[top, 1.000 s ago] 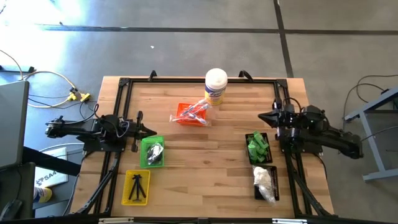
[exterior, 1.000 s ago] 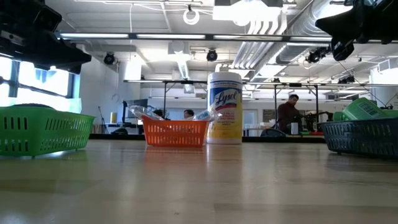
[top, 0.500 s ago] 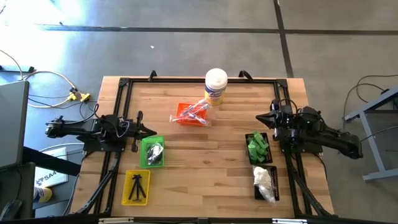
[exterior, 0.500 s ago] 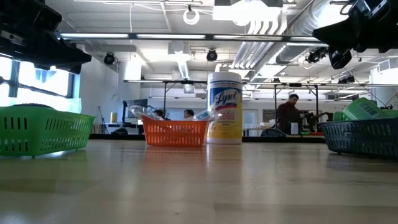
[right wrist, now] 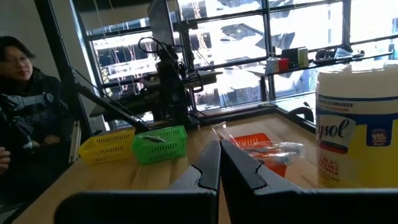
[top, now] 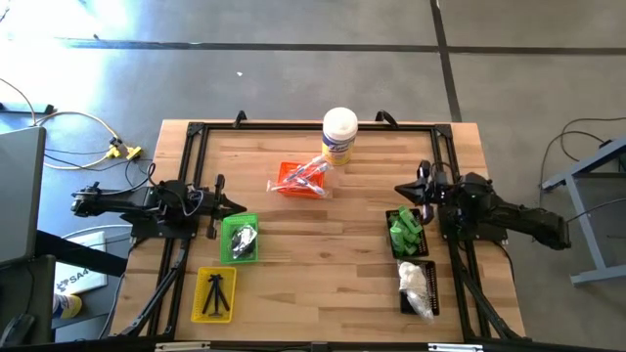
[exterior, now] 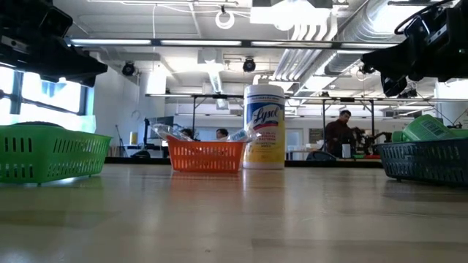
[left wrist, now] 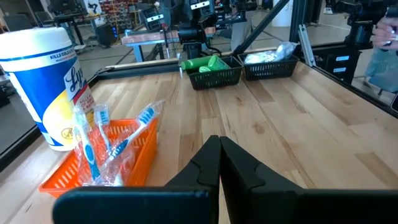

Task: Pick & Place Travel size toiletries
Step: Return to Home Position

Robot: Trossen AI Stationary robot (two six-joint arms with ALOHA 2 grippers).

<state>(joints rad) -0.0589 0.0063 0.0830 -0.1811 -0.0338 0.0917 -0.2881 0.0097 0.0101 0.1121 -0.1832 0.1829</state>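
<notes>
Home-return step, I'd judge: nothing left to carry, so doing it well just means folding both arms back high and slow, with the fingers kept together and well above the tray rims. Reading the overhead view as a dial, the right hand [top: 403, 188] hangs at the 3 o'clock side of the worktop [top: 323, 259]. Its fingers are closed on nothing, and its own wrist view shows the two tips pressed together. The risk is on this side: the green tubes [top: 404, 232] sit in a black tray [top: 389, 246] just at 6 o'clock of that hand, near but apart from it. It should pull straight back toward 3 o'clock rather than drop or swing over them. The white fluffy bits [top: 416, 282] in their clear bags lie further along at 6 o'clock. The left hand [top: 235, 206] is parked at the 9 o'clock side, also closed and empty. The green tray [top: 227, 256] is just at 5 o'clock of it; what's inside is too small to tell. The black pieces [top: 215, 291] lie in the yellow tray [top: 201, 311] toward 6 o'clock of that hand. The clear-wrapped sticks [top: 308, 174] rest in the orange tray [top: 286, 189] near mid-worktop, well apart from both hands, with the white canister [top: 338, 132] just at 1 o'clock of it.
</notes>
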